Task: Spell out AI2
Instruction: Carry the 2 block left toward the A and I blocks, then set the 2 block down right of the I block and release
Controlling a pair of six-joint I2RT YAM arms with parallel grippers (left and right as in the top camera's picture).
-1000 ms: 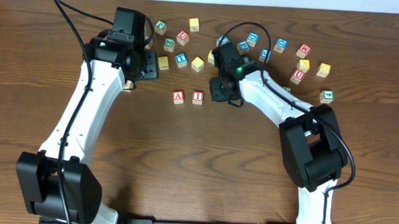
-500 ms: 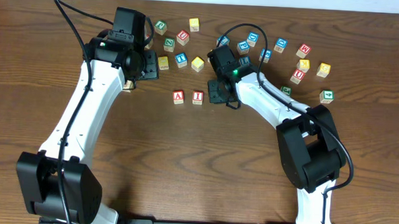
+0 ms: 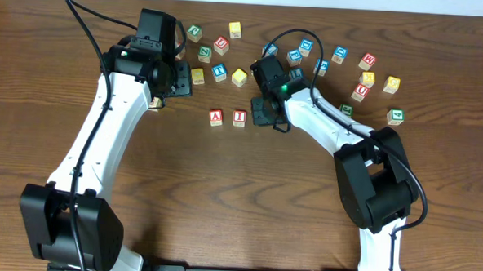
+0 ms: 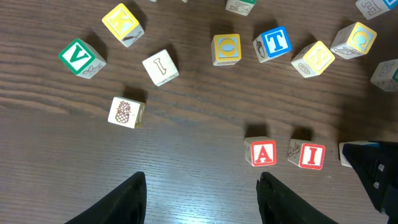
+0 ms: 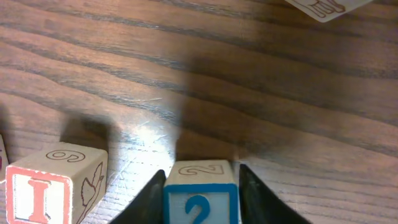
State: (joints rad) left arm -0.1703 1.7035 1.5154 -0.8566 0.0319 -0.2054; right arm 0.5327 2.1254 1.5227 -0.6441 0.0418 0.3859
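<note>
One wooden table (image 3: 238, 213) — loose letter blocks (image 3: 239, 76) strewn along its far side. One left gripper (image 4: 202, 199), spread wide, empty, hanging short of the row. One right gripper (image 5: 200, 186), the nearer, opening around the 2 block (image 5: 200, 204). One A block (image 4: 263, 153), one I block (image 4: 310, 155), adjacent. The 2 block lies just past the I block on the right arm's side, in line with the row, narrow gap between — whether it rests on the wood, cannot tell.

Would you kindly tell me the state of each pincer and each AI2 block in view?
A block: free, letter up.
I block: free, letter up, beside the A block with a small gap.
2 block: released, upright, apart from the I block.
Right pincer: part open around the 2 block.
Left pincer: open, empty.
</note>
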